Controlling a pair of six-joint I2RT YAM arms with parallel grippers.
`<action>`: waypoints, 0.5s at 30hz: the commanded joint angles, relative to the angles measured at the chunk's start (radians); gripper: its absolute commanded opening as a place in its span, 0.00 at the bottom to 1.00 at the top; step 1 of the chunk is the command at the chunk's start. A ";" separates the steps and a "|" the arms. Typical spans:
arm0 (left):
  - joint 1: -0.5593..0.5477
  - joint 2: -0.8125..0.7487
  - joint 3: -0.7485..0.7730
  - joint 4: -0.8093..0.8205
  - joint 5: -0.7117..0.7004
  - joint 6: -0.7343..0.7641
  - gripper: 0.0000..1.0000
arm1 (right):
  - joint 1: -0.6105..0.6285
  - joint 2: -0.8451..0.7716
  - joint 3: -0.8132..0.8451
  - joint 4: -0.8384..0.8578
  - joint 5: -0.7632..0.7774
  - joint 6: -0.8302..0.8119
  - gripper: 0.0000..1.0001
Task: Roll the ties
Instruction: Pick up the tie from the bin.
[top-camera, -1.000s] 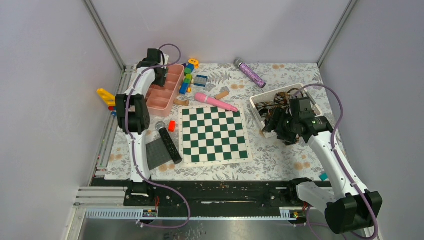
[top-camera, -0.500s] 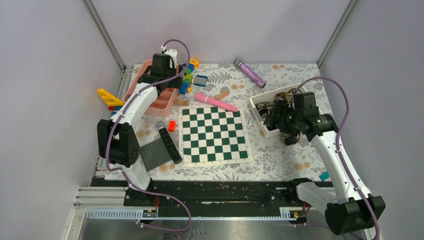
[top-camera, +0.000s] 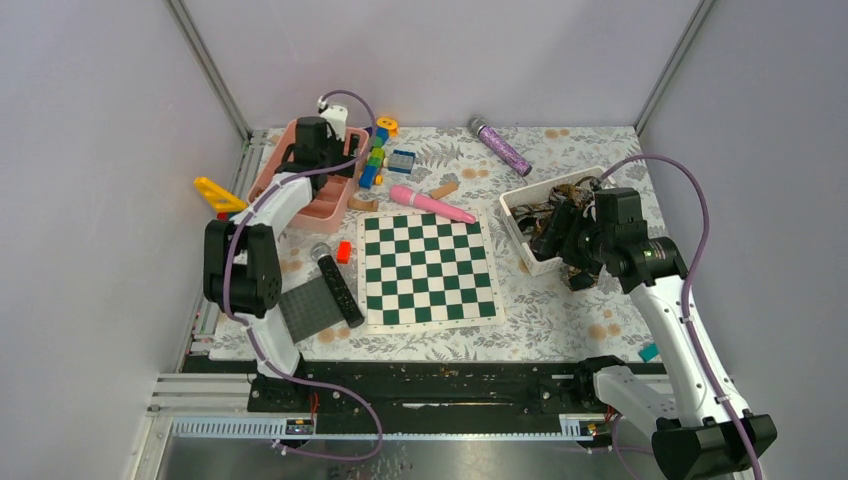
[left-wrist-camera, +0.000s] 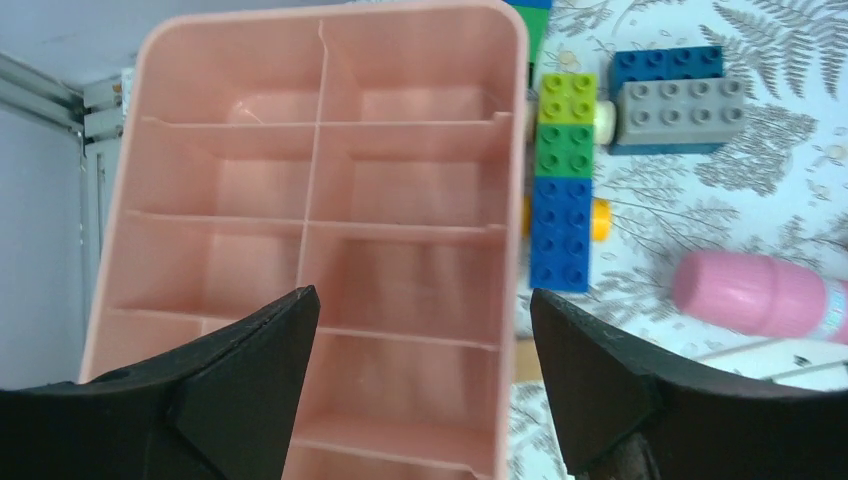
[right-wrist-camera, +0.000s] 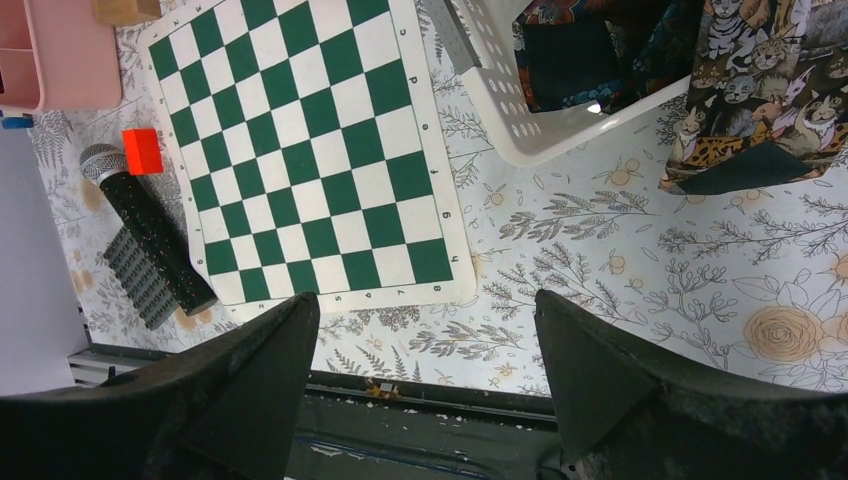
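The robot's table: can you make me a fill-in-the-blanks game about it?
The ties are piled in a ____ basket. One tie at the basket's edge has pictures of ____ on it. The chessboard has white and ____ squares. The left arm's open fingers hang above a ____ tray with compartments.
Missing words: white, cats, green, pink.

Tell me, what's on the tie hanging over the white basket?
The tie has little cats on black; clearest in the right wrist view.
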 joint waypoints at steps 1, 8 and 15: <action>0.059 0.079 0.109 0.062 0.176 0.108 0.82 | -0.007 -0.004 0.005 -0.012 0.021 -0.018 0.86; 0.100 0.171 0.188 -0.047 0.241 0.152 0.82 | -0.008 0.040 0.012 -0.003 0.026 -0.021 0.87; 0.130 0.179 0.164 -0.030 0.235 0.148 0.83 | -0.008 0.063 0.005 0.008 0.017 -0.030 0.87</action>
